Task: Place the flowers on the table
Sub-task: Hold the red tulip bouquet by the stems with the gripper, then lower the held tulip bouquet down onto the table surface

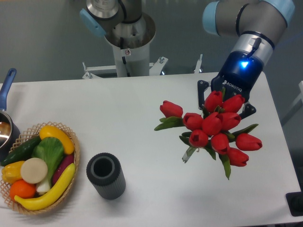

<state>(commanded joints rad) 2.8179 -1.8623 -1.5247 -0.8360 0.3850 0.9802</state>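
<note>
The flowers (pixel 213 126), a bunch of red tulip buds with green leaves, hang at the right side over the white table (pixel 132 113), buds facing the camera. My gripper (pixel 224 101) reaches down from the upper right, right behind the bunch. Its dark links show on either side of the top buds. The stems run back into the jaws, so it seems shut on them. The fingertips and most of the stems are hidden by the buds. One leaf or stem end (pixel 188 154) sticks out at the lower left.
A dark grey cylindrical vase (pixel 106 175) stands upright at the front middle. A wicker basket (pixel 74 142) of fruit and vegetables sits at the front left, with a pot with a blue handle (pixel 6 85) behind it. The arm's base (pixel 128 38) stands beyond the far edge.
</note>
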